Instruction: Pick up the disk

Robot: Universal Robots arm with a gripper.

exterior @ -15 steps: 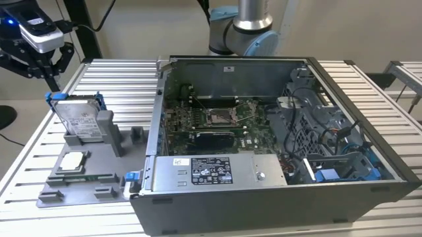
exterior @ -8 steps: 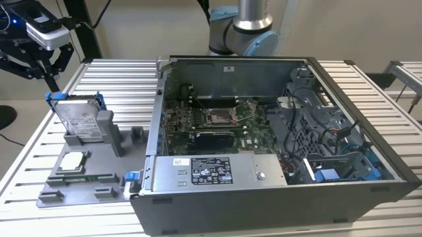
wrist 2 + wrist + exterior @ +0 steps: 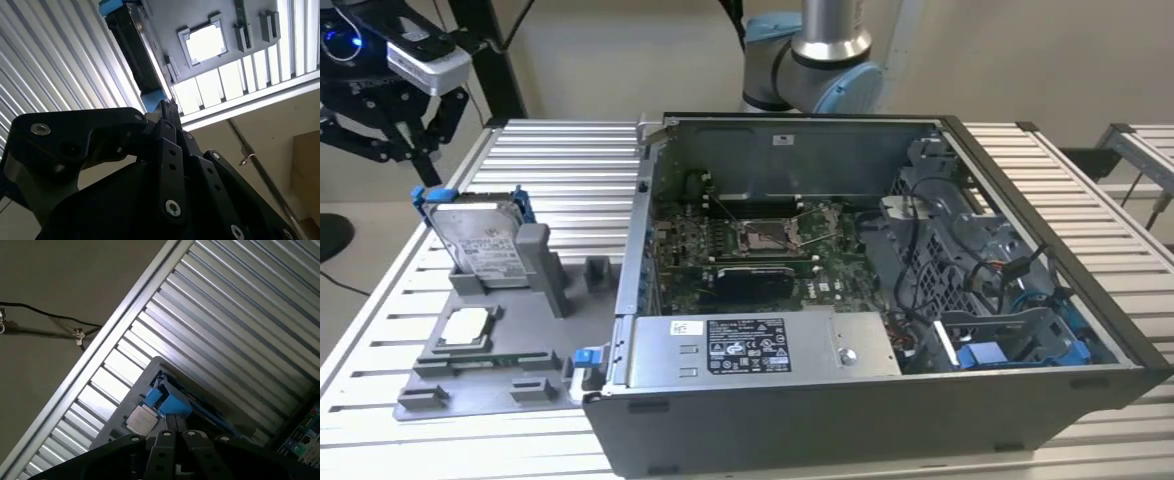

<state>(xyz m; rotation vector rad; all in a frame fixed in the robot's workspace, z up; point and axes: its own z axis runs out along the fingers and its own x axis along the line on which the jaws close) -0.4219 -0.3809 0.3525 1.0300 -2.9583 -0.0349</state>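
Observation:
The disk (image 3: 483,245) stands upright in a slot of the grey holder (image 3: 487,378) on the exterior view's left. It is silver-grey with a white label and a blue bracket (image 3: 434,195) on its edges. My gripper (image 3: 422,172) hangs just above the disk's upper corner, and its black fingers look drawn together. In the second wrist view the gripper's tip (image 3: 167,107) meets the blue bracket (image 3: 152,97) at the end of the disk's dark edge (image 3: 135,50). In the first wrist view the gripper (image 3: 175,426) sits right at the bracket (image 3: 170,405). I cannot tell whether the bracket is pinched.
A small square chip (image 3: 464,328) lies flat in the holder in front of the disk. An open computer case (image 3: 854,420) with a grey power-supply box (image 3: 747,345) fills the slatted table's (image 3: 560,160) middle. The table edge is close on the exterior view's left.

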